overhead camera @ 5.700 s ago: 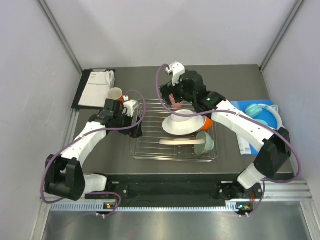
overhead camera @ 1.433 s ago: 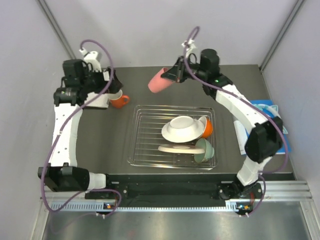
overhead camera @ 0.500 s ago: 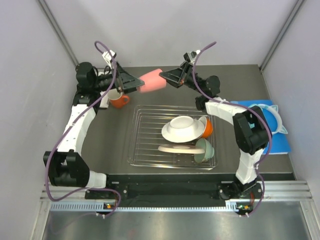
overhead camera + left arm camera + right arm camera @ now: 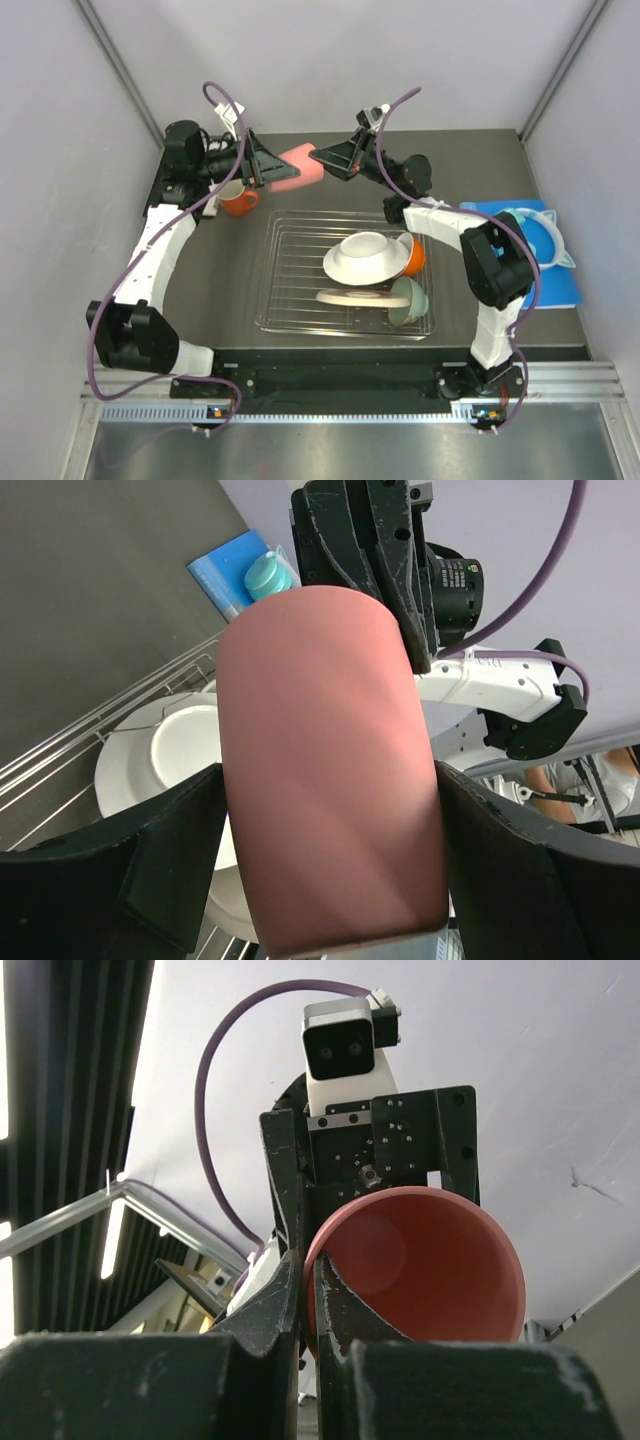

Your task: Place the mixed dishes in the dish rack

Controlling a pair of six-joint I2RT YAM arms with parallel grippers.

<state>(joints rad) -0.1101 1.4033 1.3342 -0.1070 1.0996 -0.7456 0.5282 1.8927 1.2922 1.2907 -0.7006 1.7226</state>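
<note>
Nothing here carries writing I can read; any print on the blue sheet [image 4: 560, 275] at the right of the table [image 4: 220, 290] is too small to make out. A pair of turquoise headphones [image 4: 522, 222] lies on that sheet.

There is one pink cup [image 4: 300, 167], and it hangs on its side in the air beyond the far edge of the dish rack [image 4: 290, 290], caught between the two arms. The right gripper [image 4: 325, 158] is clenched on its rim, one finger inside the mouth and one outside, as the right wrist view shows plainly. The left gripper [image 4: 272, 167] has come at the cup from the base end. Its two dark fingers [image 4: 170, 870] stand wide, one along each side of the cup's wall and very close to it. I cannot tell whether they are pressing on it.

I count four dishes in the rack, all crowded toward its right half:
- One white bowl [image 4: 365, 255].
- One orange mug [image 4: 414, 256], tucked against the bowl's right side.
- One mint-green bowl [image 4: 408, 298], tipped on its side at the near right.
- One beige plate [image 4: 348, 296], just left of the green bowl.

A second orange mug [image 4: 237, 200] stands on the table outside the rack. It sits directly under the left arm, which partly covers it.

Each of the two arms trails one purple cable.
</note>
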